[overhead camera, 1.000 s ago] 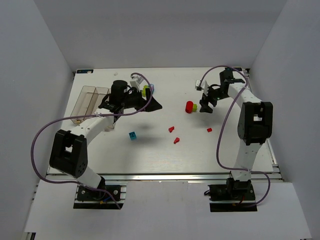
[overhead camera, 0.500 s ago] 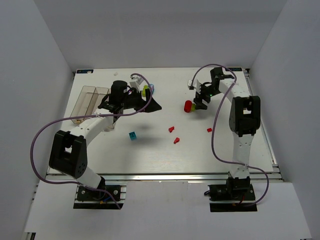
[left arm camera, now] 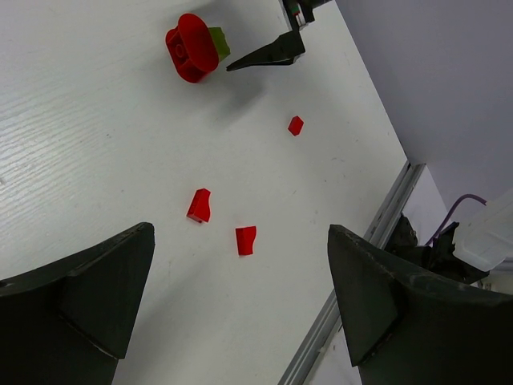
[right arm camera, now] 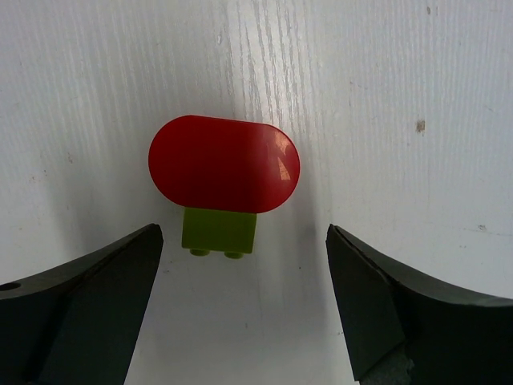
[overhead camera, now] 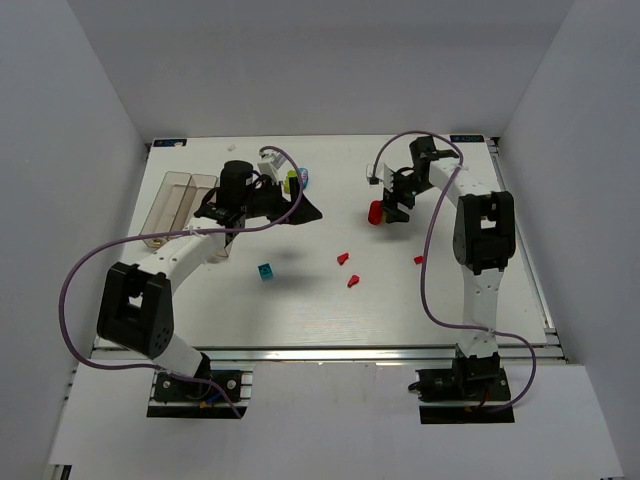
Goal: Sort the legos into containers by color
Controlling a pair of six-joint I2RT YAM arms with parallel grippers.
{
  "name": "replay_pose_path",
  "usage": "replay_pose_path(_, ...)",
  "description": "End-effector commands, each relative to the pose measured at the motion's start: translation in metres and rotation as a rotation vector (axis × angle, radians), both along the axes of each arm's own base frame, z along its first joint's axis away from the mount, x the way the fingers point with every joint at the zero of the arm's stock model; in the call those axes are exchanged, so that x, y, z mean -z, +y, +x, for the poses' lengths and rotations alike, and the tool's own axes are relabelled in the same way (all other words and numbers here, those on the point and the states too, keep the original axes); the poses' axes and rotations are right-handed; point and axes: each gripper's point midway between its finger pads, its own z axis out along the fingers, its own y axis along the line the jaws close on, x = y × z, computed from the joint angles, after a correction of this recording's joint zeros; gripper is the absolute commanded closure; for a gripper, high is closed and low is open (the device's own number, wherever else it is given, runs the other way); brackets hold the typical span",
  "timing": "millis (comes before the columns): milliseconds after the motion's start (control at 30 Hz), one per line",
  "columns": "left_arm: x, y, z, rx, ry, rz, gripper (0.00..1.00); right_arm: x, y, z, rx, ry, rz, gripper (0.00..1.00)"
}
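With its jaws spread wide, the right gripper (right arm camera: 243, 241) grips nothing and faces the white table (right arm camera: 385, 96). Just ahead of its fingertips (right arm camera: 120, 277) a red plastic cylinder (right arm camera: 224, 164) lies on its side. A small lime green brick (right arm camera: 219, 231) touches the cylinder's near flank, studs pointing toward the gripper. The brick sits within the gap, clear of both fingers. In the top view this pair rests right of the table's centre, toward the far edge.

The left gripper (left arm camera: 240, 233) is likewise wide apart and empty, held above the table left of centre. Its wrist view shows three small red bits (left arm camera: 199, 205) scattered on the bare surface: two close together, the third well apart, nearer the cylinder. A cyan-blue brick (overhead camera: 265, 271) lies near the left forearm. A second lime green brick (overhead camera: 292, 180) shows just beyond the left wrist. Clear plastic bins (overhead camera: 175, 178), joined side by side, stand at the table's left side, partly hidden by the left arm; their contents cannot be told. Small blue labels (overhead camera: 166, 143) at the far table corners are too small to read
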Motion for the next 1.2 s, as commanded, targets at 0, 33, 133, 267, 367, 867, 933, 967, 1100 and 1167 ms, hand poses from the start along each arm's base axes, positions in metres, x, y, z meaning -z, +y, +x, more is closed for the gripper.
replay_pose_path(0, -0.022, 0.005, -0.001, -0.007, -0.065, -0.014, 0.02, 0.014, -0.001, -0.004, 0.023, 0.04, -0.025, 0.14)
replay_pose_path(33, -0.021, 0.005, -0.001, -0.007, -0.063, -0.013, 0.02, 0.015, -0.002, -0.004, 0.027, 0.042, -0.03, 0.15)
replay_pose_path(133, -0.021, 0.005, -0.002, -0.004, -0.063, -0.014, 0.02, 0.021, -0.004, -0.006, 0.04, 0.052, -0.039, 0.17)
replay_pose_path(267, -0.021, 0.005, -0.002, -0.005, -0.063, -0.015, 0.02, 0.022, 0.0, -0.006, 0.04, 0.056, -0.029, 0.18)
replay_pose_path(367, -0.019, 0.005, -0.001, -0.007, -0.06, -0.012, 0.02, 0.02, 0.007, -0.006, 0.039, 0.056, -0.016, 0.19)
replay_pose_path(867, -0.02, 0.005, -0.001, -0.008, -0.062, -0.014, 0.02, 0.025, 0.009, -0.003, 0.067, 0.066, -0.023, 0.59)
replay_pose_path(933, -0.02, 0.005, -0.001, -0.007, -0.062, -0.012, 0.02, 0.024, 0.008, -0.004, 0.064, 0.061, -0.025, 0.68)
replay_pose_path(967, -0.02, 0.005, -0.001, -0.006, -0.063, -0.014, 0.02, 0.021, 0.008, -0.004, 0.064, 0.058, -0.024, 0.7)
replay_pose_path(1100, -0.02, 0.005, -0.002, -0.003, -0.06, -0.018, 0.02, 0.006, 0.009, -0.008, 0.067, 0.049, -0.005, 0.86)
replay_pose_path(1167, -0.015, 0.004, -0.001, 0.0, -0.046, -0.02, 0.02, -0.017, 0.016, -0.016, 0.058, 0.038, 0.032, 0.91)
